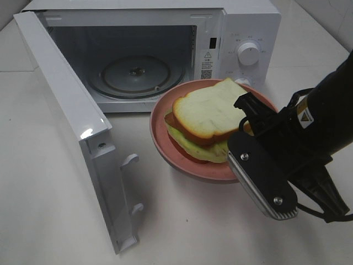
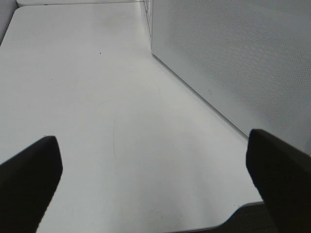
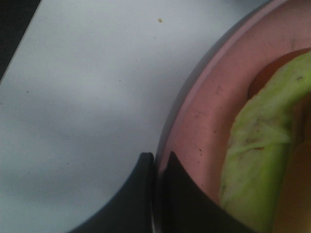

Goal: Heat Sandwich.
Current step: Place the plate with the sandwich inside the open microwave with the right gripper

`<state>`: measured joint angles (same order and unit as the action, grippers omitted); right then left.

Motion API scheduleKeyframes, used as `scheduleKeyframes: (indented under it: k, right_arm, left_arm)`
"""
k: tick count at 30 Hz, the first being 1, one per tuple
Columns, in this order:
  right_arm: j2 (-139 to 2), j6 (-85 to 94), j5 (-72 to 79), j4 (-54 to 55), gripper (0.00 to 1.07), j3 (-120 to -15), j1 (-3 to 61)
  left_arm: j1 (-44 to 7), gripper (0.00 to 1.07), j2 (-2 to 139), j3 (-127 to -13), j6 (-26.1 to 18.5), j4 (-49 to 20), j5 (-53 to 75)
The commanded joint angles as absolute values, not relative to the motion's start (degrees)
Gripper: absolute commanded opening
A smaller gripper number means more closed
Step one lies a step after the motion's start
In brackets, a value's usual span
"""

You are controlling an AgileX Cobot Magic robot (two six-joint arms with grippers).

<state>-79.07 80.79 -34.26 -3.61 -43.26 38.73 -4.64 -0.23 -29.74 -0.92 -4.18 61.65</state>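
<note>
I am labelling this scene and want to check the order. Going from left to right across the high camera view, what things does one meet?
In order: door → turntable → sandwich → right gripper.

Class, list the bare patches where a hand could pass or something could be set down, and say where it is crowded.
Free: the table between the open door and the plate; the table outside the door, by the left gripper; inside the microwave, above its turntable. Crowded: plate, sandwich and right gripper before the dial.
</note>
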Motion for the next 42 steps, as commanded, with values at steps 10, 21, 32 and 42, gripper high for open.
scheduleKeyframes:
  k: [10,21,32,42]
  right_arm:
    - [-78.7,84.5,-31.2,-0.7,0.00,-43.7,37.5]
    - [-84.2,85.3,-33.1,1.0,0.00,-49.7,37.5]
    - [-90.8,88.1,-35.2,3.7,0.00,-57.6,37.5]
    - [-95.1,88.2,-37.4,3.7,0.00,-64.3,37.5]
  left_arm:
    - [-5.0,0.98,-1.2,-29.6,-0.7,-4.3,61.4]
    - [-5.0,0.98,-1.2,-29.6,-0.7,-4.3,61.4]
    - [-5.0,0.98,-1.2,-29.6,-0.7,-4.3,61.4]
    - [-5.0,0.98,-1.2,-29.6,-0.7,-4.3,61.4]
